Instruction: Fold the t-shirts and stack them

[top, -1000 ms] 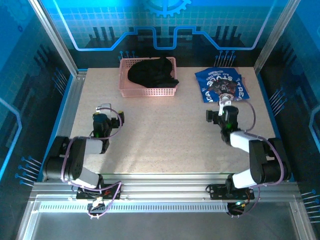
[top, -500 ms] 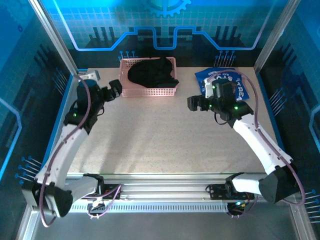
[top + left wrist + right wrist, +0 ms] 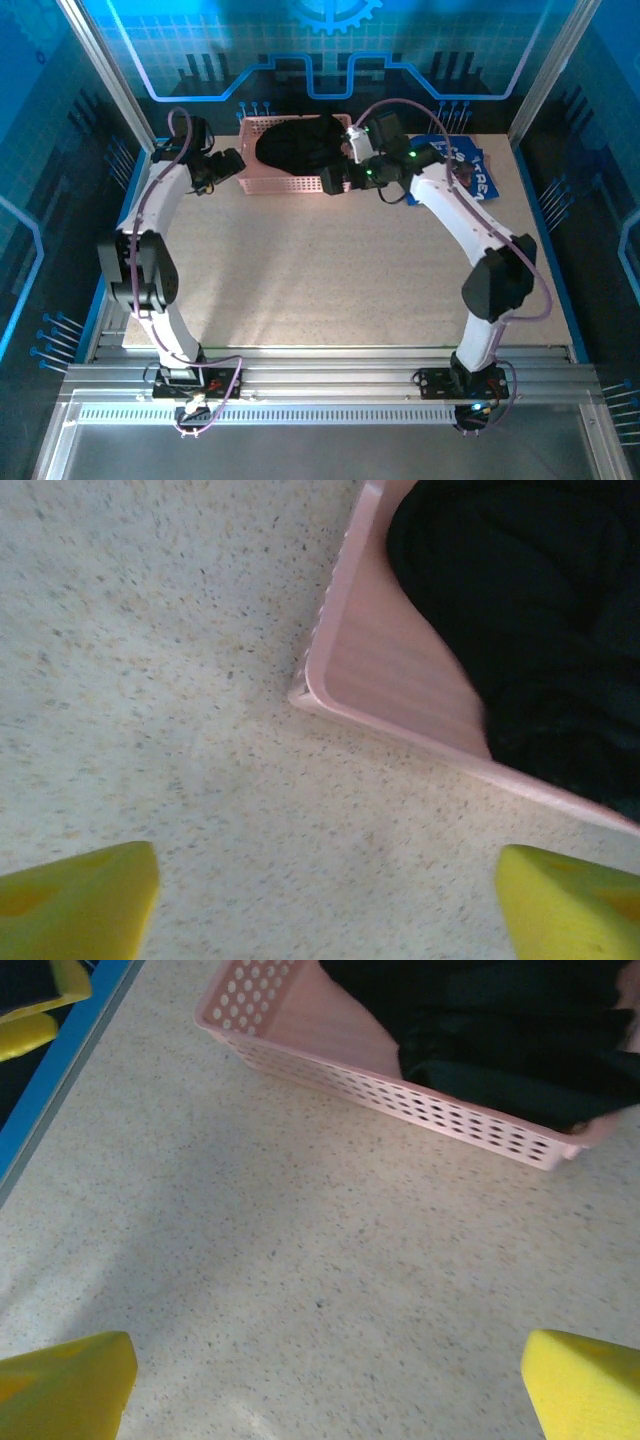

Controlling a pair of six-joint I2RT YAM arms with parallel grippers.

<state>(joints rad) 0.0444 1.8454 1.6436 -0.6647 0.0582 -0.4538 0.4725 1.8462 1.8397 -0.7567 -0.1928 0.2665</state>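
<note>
Black t-shirt (image 3: 300, 148) — in pink basket (image 3: 290, 185), blue t-shirt (image 3: 479, 174) (lettering unreadable)

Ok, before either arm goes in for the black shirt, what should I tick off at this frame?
1. The left gripper open and empty: ok. Its fingers are wide apart over the table, just off a corner of the pink basket.
2. The right gripper open and empty: ok. It is over the table in front of the basket.
3. The black shirt reachable from above: ok. It lies bunched in the basket with nothing on top.
4. The blue shirt folded: cannot tell. The right arm crosses over it in the top view.
5. Shirts stacked: not ok. They lie apart.
</note>
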